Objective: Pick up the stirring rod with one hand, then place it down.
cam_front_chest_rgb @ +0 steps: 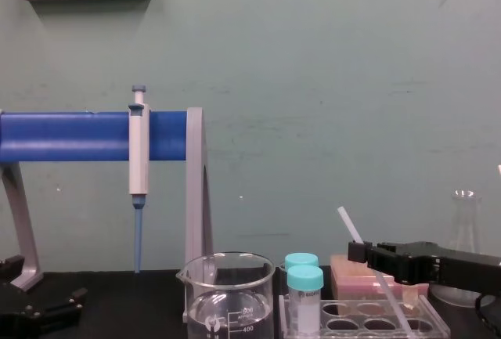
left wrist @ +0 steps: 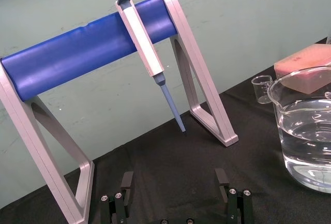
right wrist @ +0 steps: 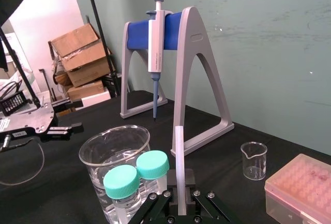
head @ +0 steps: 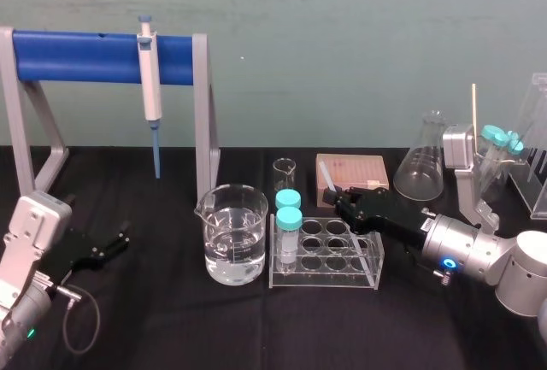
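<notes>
The right tool [head: 344,202] is closed tight on the stirring rod [head: 327,175], gripping it partway along, above the clear rack [head: 320,281]. The rod is tilted, with its upper end toward the pink box [head: 352,171] and its lower end down at the rack's right side; I cannot tell whether it touches there. The left tool [head: 107,243] sits low at the left of the bench [head: 171,323], fingers spread apart, holding nothing.

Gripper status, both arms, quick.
Left gripper: open, holding nothing.
Right gripper: shut on the stirring rod, over the tube rack.
</notes>
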### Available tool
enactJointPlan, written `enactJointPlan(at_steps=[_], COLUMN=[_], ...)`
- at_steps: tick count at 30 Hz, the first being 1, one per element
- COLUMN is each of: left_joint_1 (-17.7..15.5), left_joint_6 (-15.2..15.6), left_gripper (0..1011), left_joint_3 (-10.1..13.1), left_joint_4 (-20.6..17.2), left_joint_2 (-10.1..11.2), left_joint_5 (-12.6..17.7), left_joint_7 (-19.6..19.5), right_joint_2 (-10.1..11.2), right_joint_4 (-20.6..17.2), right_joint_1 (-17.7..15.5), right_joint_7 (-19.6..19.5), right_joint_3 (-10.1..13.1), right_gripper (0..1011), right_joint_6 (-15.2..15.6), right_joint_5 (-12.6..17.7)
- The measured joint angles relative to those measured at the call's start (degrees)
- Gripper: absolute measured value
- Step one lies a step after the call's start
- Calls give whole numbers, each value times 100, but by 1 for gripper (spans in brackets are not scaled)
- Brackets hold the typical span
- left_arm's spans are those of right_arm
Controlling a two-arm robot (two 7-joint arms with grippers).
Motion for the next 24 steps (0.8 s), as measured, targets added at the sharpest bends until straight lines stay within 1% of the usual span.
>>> enactJointPlan(at_steps=[9,12,17,20,24], left_joint_1=[0,0,0,0,0], left_joint_6=[0,0,0,0,0], left_gripper=[1000,1000,1000,1000,1000], left_joint_3=[0,0,0,0,0], left_joint_4=[0,0,0,0,0], left_joint_2=[0,0,0,0,0], left_joint_5=[0,0,0,0,0], left_joint_7=[0,0,0,0,0], right_joint_2=[0,15,54,79,104], right_joint_4=[0,-67,-345,-598,-825], right_joint_1=[0,-27,-151,-242,-317], right_joint_7=[-1,-21,-104,-167,-238], right_joint_3=[0,5,63,113,143], right_gripper=[73,73,73,73,73], right_joint_6=[1,-23,-123,-192,-297], right_joint_5=[0,0,69,136,167])
